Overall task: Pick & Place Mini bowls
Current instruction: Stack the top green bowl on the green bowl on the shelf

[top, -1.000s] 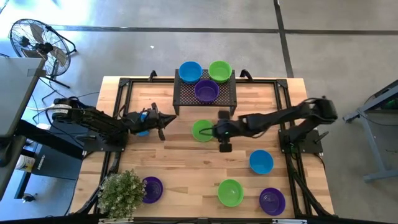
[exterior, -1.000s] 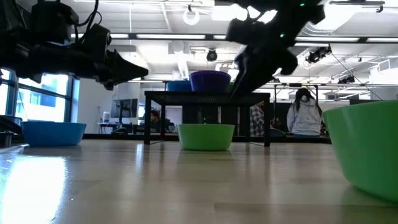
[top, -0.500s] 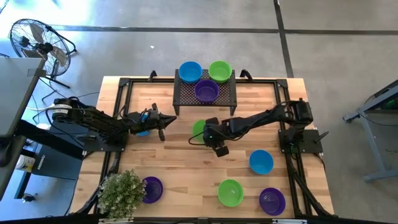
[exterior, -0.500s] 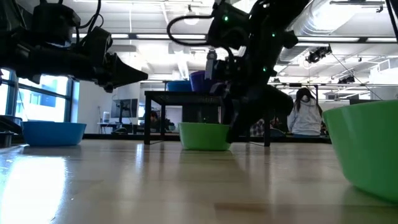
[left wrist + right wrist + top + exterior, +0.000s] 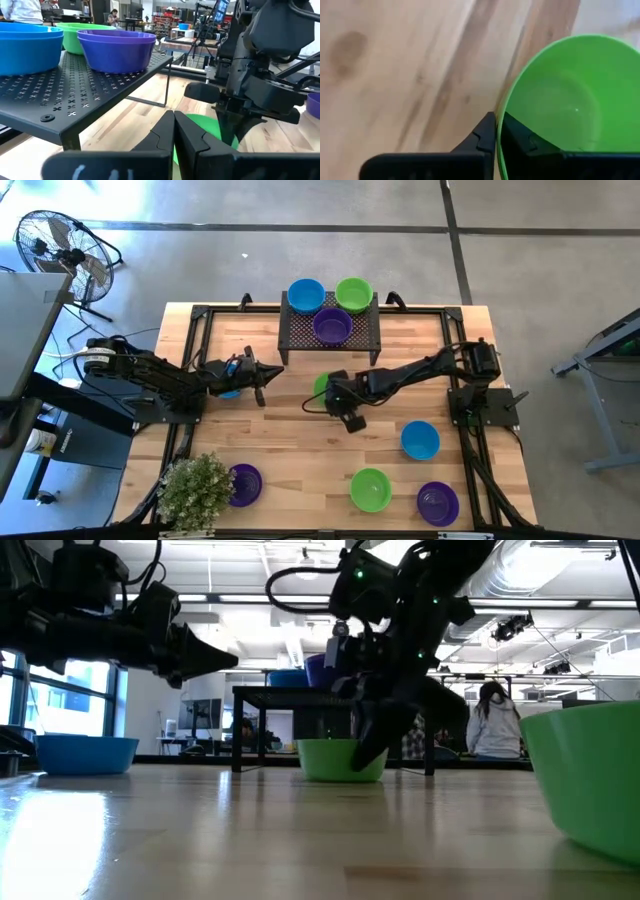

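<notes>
We see the right fingers (image 5: 496,131) pinched onto the rim of a green bowl (image 5: 570,95), one finger inside the wall and one outside, so they grip it. In the high view that right gripper (image 5: 333,391) sits at the centre of the frame, just below the black rack (image 5: 331,338), with the green bowl (image 5: 320,384) mostly hidden beneath the wrist. In the low view the bowl (image 5: 335,760) sits on the table (image 5: 250,830) at mid frame, with the dark gripper coming down on its right edge.

The left fingers (image 5: 175,132) are pressed together on nothing. The left gripper (image 5: 262,377) hovers left of centre in the high view, its tips near the rack's lower left corner, and a blue bowl (image 5: 230,389) lies under the arm behind it.

On the rack stand a blue bowl (image 5: 306,294), a green bowl (image 5: 353,293) and a purple bowl (image 5: 332,326). Lower right of the frame, on the table, we see a blue bowl (image 5: 420,440), a green bowl (image 5: 370,489) and a purple bowl (image 5: 437,503). A purple bowl (image 5: 246,483) sits at lower left, touching a potted plant (image 5: 194,489) in the picture.
</notes>
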Controlling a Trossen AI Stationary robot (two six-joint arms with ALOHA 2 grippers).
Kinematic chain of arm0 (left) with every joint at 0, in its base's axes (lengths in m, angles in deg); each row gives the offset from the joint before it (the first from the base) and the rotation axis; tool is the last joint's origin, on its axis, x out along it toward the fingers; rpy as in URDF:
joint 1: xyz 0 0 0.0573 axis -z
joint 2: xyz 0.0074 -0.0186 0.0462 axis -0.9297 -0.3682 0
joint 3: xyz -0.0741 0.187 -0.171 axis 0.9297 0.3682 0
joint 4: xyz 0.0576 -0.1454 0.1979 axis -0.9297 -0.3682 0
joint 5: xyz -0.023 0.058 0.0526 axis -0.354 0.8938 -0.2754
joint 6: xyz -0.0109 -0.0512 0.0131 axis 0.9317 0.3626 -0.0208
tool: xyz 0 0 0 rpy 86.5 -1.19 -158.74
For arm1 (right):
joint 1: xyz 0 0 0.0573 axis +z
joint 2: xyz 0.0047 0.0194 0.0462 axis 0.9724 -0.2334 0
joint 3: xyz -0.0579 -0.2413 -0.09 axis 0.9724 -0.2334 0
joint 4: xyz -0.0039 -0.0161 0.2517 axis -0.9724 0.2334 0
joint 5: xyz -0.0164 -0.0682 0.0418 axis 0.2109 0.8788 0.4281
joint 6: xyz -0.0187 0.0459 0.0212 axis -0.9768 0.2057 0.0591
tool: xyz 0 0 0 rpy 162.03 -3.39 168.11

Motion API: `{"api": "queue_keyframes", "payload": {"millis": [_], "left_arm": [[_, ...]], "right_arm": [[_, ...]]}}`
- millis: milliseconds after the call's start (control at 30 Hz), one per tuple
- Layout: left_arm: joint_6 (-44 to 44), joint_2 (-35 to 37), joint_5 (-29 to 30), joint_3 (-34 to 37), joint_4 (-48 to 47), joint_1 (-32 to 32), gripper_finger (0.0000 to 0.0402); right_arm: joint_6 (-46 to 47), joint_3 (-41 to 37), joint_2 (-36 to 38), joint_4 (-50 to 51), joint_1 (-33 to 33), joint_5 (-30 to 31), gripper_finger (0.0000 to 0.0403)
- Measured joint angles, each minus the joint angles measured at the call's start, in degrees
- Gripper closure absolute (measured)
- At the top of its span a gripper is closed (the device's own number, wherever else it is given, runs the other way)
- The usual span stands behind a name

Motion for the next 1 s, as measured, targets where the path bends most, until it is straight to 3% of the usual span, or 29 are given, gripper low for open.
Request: {"api": "queue_keyframes", "payload": {"millis": [200,500,700,867,1000], "left_arm": [[0.44,0.0,-1.14,0.0,0.48,0.0,0.0401],[0.44,0.0,-1.16,0.0,0.55,0.0,0.0401],[0.45,0.0,-1.14,0.0,0.57,0.0,0.0401],[0.42,0.0,-1.14,0.0,0.57,0.0,0.0401],[0.42,0.0,-1.11,0.0,0.57,0.0,0.0401]], "right_arm": [[1.45,-0.04,5.2,0.96,0.16,-3.66,0.0396],[8.25,-0.04,19.81,5.43,0.11,-6.66,0.04],[11.6,0.67,30.65,6.28,0.02,-3.87,0.0396],[9.86,9.77,32.83,16.61,-3.02,3.39,0.04],[7.62,21.94,29.21,27.65,-9.65,4.11,0.0399]]}}
